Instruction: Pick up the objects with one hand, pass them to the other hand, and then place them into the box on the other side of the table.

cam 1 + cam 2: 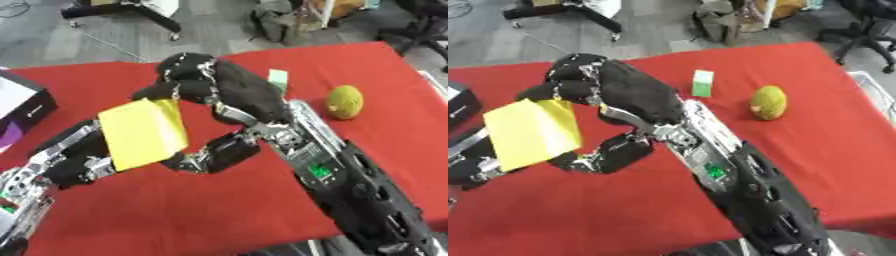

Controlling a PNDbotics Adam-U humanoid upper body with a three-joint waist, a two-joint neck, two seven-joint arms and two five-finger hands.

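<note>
Robot hand on the right (592, 82) is up mid-bench w/ fingers curled over the top edge of a yellow block (143, 132); left robot hand (83, 157) sits under/behind the same block, its fingers gripping the left side; so both hold it at once, block raised off the red bench (219, 210), approx centre-left.

Block looks light, boxy, flat-faced; prob. foam or card, so stiff enough to pinch but may dent; smooth faces could slip, so best taken across two opposite flat sides, not by a corner.

Further out: small green block (703, 82) stands upright beyond the right arm; yellow-green fruit (768, 102), bumpy skin, lies nr the bench's right side, well apart from the hands; it's round, likely to roll, needs a wrap-round grasp.

Dark box (22, 102) at the left bench edge; prob. the drop-off.
</note>
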